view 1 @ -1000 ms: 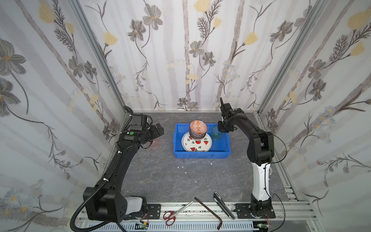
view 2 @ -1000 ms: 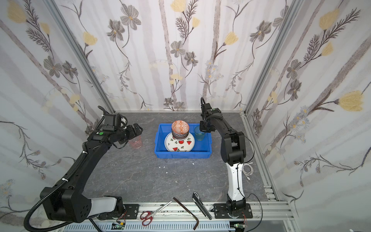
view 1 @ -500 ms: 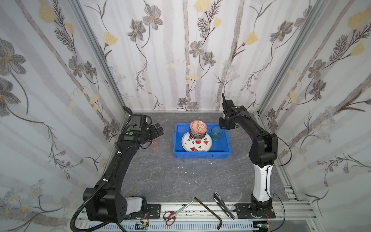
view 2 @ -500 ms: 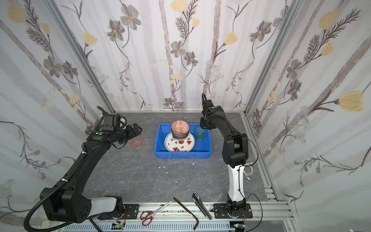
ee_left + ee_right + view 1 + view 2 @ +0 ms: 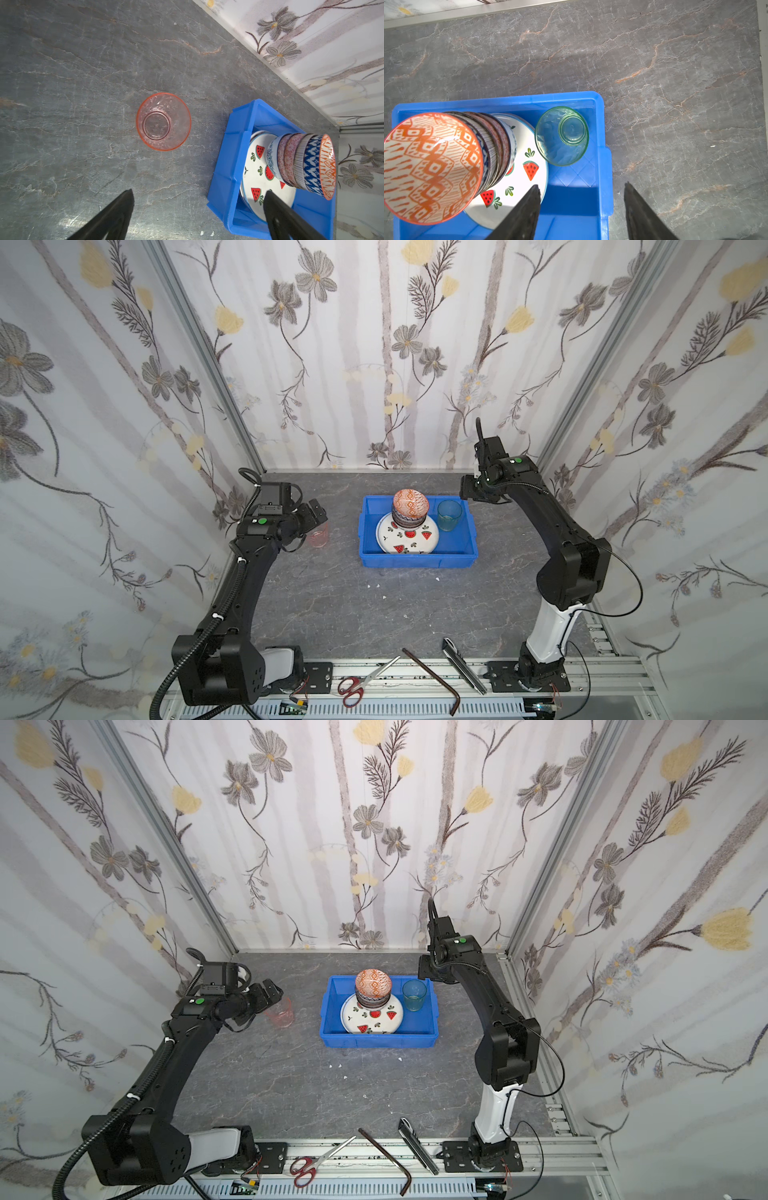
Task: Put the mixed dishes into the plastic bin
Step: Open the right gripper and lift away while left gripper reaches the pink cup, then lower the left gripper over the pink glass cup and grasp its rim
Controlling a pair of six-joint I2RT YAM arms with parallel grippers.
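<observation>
- Plastic bin (image 5: 417, 560) is seen mid-table in both top views. The watermelon plate (image 5: 409, 536), bowl stack (image 5: 410, 508) and green tumbler (image 5: 449, 515) are contained in it. The pink tumbler (image 5: 319, 537) is seen outside on the table (image 5: 374, 614).
- Left wrist view: the left gripper (image 5: 198, 191) is spread wide with nothing held. The pink tumbler is seen upright, apart from the bin.
- Right wrist view: the right gripper (image 5: 581, 185) is parted and empty. The green tumbler is seen upright in a bin corner, beside the plate.

Both arms are black, each with a green dot (image 5: 262, 521) and a white base link (image 5: 546, 630). At the frame's left, a corrugated black hose (image 5: 166, 678) with white ties follows the left arm (image 5: 249, 572). The left gripper (image 5: 198, 193) has tapered black fingers (image 5: 116, 214).
</observation>
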